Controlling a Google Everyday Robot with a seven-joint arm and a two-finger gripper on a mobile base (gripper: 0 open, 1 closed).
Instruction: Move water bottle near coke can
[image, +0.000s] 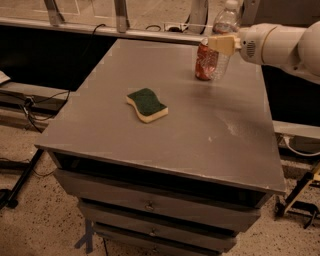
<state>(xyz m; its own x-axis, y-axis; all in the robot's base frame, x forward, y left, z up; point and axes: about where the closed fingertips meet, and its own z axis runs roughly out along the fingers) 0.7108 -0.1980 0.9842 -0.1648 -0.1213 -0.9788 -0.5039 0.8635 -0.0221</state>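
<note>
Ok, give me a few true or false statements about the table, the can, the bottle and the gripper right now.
1. The sponge lies green side up near the middle of the table. True.
2. The can is lying on its side. False: it stands upright near the table's far edge.
3. The bottle is right beside the can and rises above it. True.
4. The gripper hangs over the sponge. False: it is at the bottle, level with the can's top.
5. The sponge touches the can. False: bare table lies between them.
</note>
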